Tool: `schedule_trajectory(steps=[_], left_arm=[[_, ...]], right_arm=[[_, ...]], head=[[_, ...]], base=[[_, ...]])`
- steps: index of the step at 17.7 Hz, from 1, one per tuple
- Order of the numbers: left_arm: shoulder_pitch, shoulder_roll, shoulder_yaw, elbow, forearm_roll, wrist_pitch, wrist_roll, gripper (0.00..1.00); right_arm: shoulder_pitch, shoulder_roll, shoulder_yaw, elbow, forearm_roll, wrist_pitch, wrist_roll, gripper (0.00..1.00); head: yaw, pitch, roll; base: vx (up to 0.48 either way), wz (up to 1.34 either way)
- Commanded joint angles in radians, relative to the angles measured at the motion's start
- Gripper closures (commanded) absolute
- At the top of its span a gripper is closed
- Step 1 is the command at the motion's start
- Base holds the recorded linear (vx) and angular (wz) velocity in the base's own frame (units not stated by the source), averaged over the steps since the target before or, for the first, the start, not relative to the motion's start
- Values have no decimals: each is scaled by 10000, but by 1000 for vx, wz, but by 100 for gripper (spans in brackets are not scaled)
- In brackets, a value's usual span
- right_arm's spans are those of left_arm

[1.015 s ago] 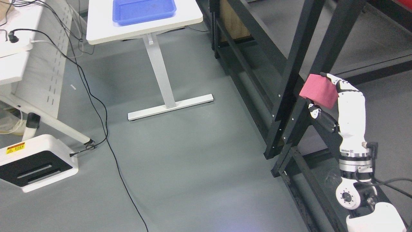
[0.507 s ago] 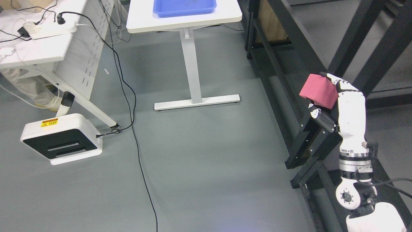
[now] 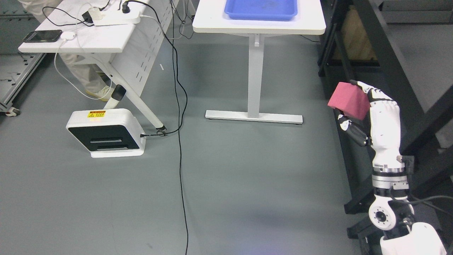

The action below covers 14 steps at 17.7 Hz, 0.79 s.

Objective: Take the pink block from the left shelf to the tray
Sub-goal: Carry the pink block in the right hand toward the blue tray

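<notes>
Grey workshop floor fills most of the head view. Pink foam-like rectangular block [image 3: 349,100] sits clamped in the white-and-black right hand [image 3: 368,113], fingers over its top, thumb beneath, held aloft clear of the black metal shelf frame [image 3: 400,81] beside the hand. Step in hand, by my reading: carry phase. Shallow blue plastic tray [image 3: 262,10] rests on a white pedestal table [image 3: 212,24], well ahead and left of the hand. Next move calls for closing that gap, then lowering over the tray.

Right arm raised, hand gripping.
The right arm is rising from the lower right corner, wrist upright, the right hand [image 3: 357,113] pinching a pink block [image 3: 349,100] between fingers [image 3: 368,90] and thumb.
</notes>
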Motion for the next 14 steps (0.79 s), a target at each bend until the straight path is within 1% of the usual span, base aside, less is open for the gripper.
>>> schedule_trajectory(steps=[1, 6, 14], left_arm=[[0, 175, 0, -175, 0, 0, 4, 0], [0, 175, 0, -175, 0, -15, 4, 0], [0, 175, 0, -175, 0, -15, 4, 0]], right_arm=[[-108, 10, 12, -4, 14, 23, 100, 95], [-108, -5, 12, -4, 15, 23, 115, 95], [-123, -21, 28, -4, 15, 23, 130, 95]], head=[[0, 0, 0], [0, 0, 0], [0, 0, 0]], base=[[137, 359], [178, 164], [227, -19]])
